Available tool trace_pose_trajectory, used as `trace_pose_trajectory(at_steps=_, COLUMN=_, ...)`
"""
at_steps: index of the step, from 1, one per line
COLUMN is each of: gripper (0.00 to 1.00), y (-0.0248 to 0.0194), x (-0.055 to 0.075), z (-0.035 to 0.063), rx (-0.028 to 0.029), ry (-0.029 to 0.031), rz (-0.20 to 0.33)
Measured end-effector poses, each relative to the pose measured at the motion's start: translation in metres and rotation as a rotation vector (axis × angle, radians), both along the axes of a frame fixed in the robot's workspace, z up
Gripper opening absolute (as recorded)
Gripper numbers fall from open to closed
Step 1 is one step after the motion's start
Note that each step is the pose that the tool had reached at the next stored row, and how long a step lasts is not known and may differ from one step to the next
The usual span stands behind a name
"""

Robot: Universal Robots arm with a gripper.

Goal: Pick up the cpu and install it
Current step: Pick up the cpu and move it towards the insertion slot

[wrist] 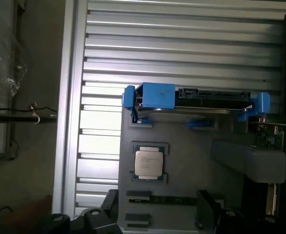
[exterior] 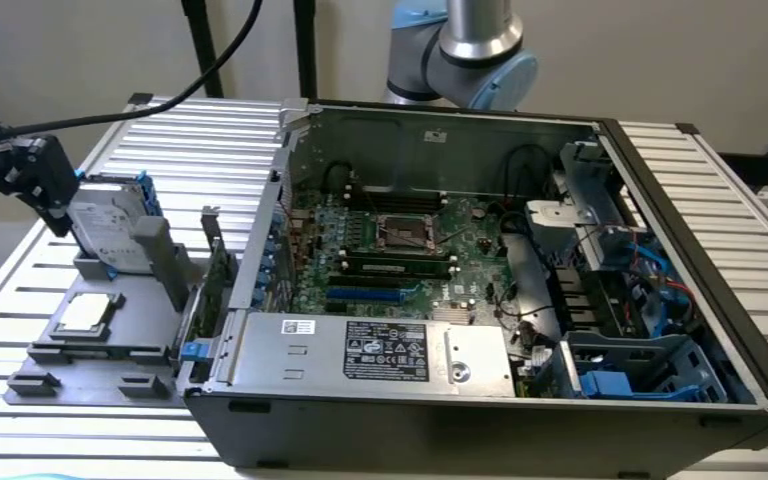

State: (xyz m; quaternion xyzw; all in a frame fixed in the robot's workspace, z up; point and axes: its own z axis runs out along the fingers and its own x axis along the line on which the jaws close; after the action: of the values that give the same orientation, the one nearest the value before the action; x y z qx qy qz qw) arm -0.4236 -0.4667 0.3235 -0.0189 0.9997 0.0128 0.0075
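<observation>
1. Silver-grey and flat, the cpu (exterior: 87, 312) lies in a shallow recess of a grey holder (exterior: 144, 330). The holder sits on the slatted metal bench (exterior: 197, 140), by the bench's edge at the exterior view's left, outside the computer case (exterior: 704, 300).
2. The gripper (exterior: 13, 200) hangs over that same edge of the bench, raised clear of the holder and not touching the cpu. Its 2 dark fingers (wrist: 110, 204) stand wide apart with nothing between them.
3. A hard drive (exterior: 107, 228) in a blue-edged frame stands on edge in the holder, just behind the cpu.
4. The case lies open across the bench's middle. The square socket (exterior: 404, 232) on its motherboard (exterior: 478, 225) is well apart from the cpu.
5. A silver box with a black label (exterior: 384, 350) lies along the case's near wall.
</observation>
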Motion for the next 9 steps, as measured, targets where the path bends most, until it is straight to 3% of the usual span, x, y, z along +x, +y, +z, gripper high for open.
trace_pose_trajectory(at_steps=1, gripper=0.79, y=-0.0001, x=0.000, z=-0.0018, rx=0.0000, ry=0.0000, rz=0.000)
trace_pose_trajectory(at_steps=9, gripper=0.79, y=-0.0003, x=0.000, z=-0.0164, rx=0.0000, ry=0.0000, rz=0.000)
